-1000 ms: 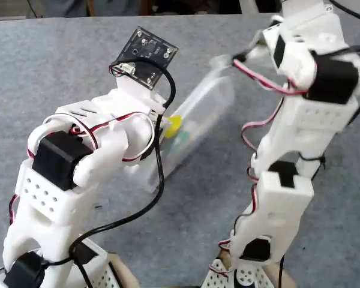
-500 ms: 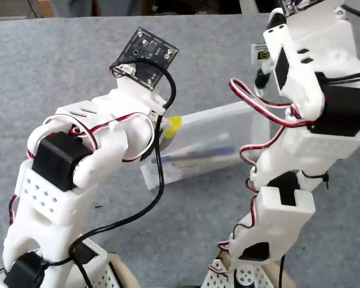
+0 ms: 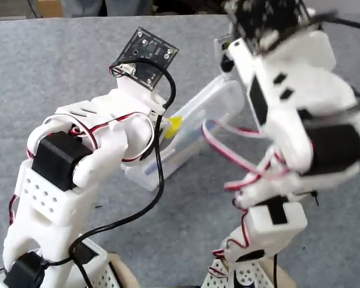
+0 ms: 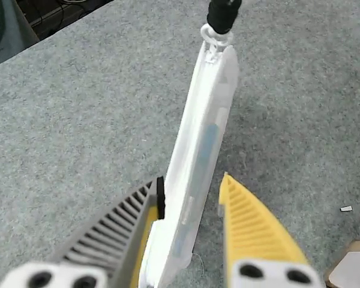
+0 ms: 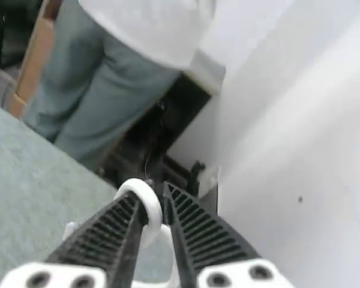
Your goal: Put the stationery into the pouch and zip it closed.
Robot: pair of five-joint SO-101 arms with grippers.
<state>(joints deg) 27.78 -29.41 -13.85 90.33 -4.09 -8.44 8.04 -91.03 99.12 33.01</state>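
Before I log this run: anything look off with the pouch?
Yes: the pouch isn't lying flat. It stands on edge, one end at the left gripper, the other held by the right gripper, shut on the zipper ring. Pens are inside; nothing spilled.

Left arm (image 3: pixel 78 162) low, fingers (image 4: pixel 246 222) open at the pouch (image 4: pixel 207 120); right arm (image 3: pixel 300 120) high, fingers (image 5: pixel 198 234) pinching the zip ring (image 5: pixel 145 201).

High view: left arm (image 3: pixel 90 150) hides pouch's (image 3: pixel 219 99) near end. Right arm (image 3: pixel 294 108) blurred. Stationery (image 3: pixel 194 133) inside too faint to ID.
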